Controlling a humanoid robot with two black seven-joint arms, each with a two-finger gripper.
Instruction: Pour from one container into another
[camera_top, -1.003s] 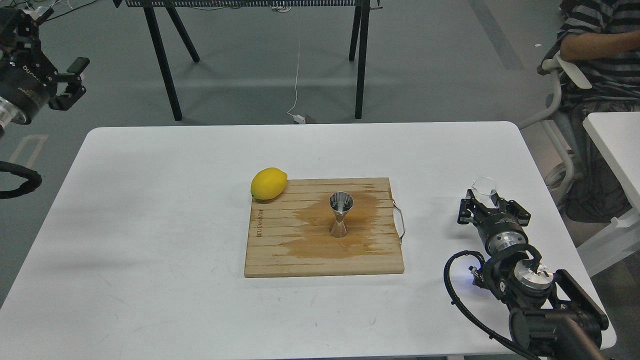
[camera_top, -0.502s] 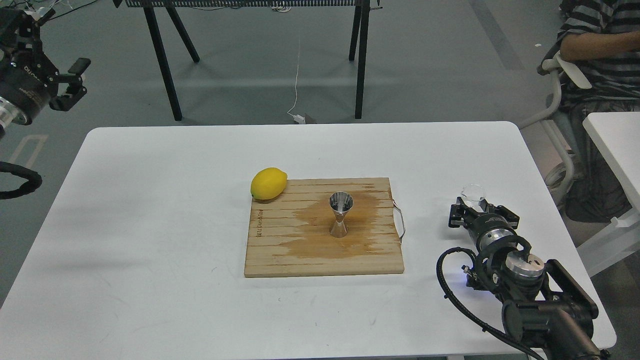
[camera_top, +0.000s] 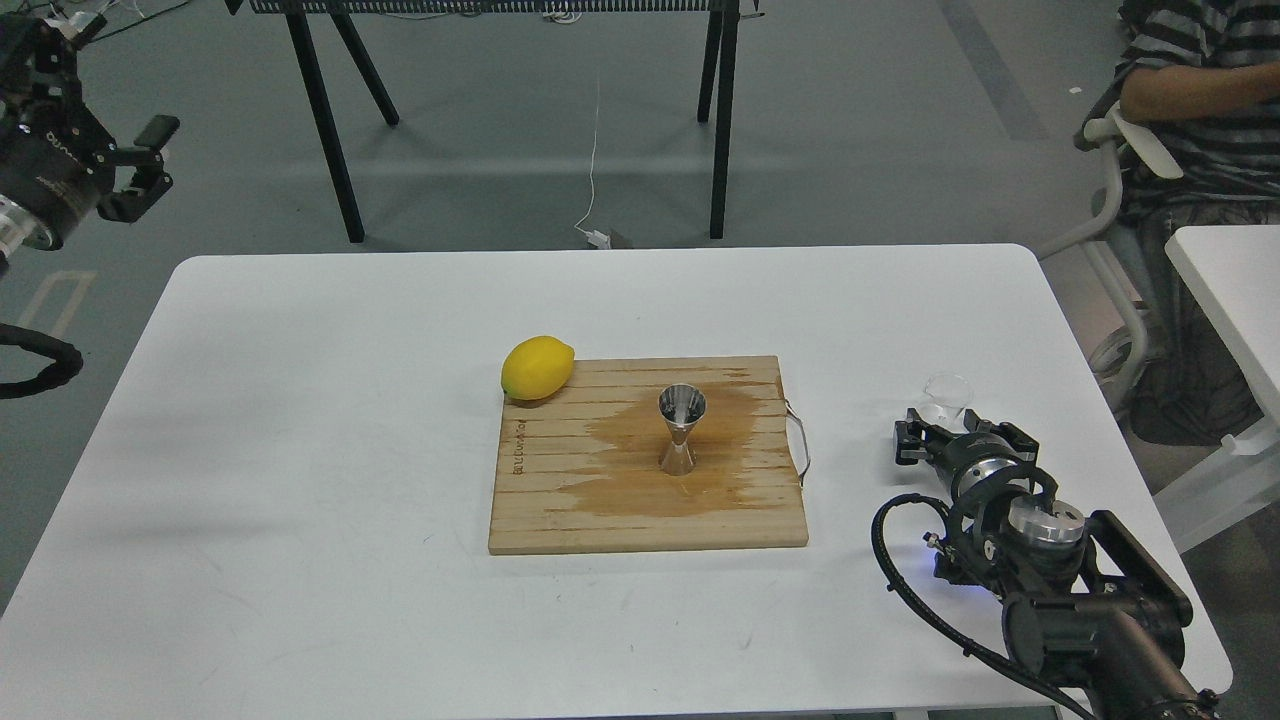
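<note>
One lemon (camera_top: 538, 367) touches jigger's (camera_top: 681, 430) board (camera_top: 560, 500).

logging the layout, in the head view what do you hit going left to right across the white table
lemon → steel jigger standing on the wooden board → clear glass cup at the right gripper

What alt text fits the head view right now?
The right gripper sits low at the table's right side around a small clear glass cup. A steel jigger stands upright on a stained wooden board at the centre, with a lemon at the board's far-left corner. The left gripper hangs off the table, far left.
</note>
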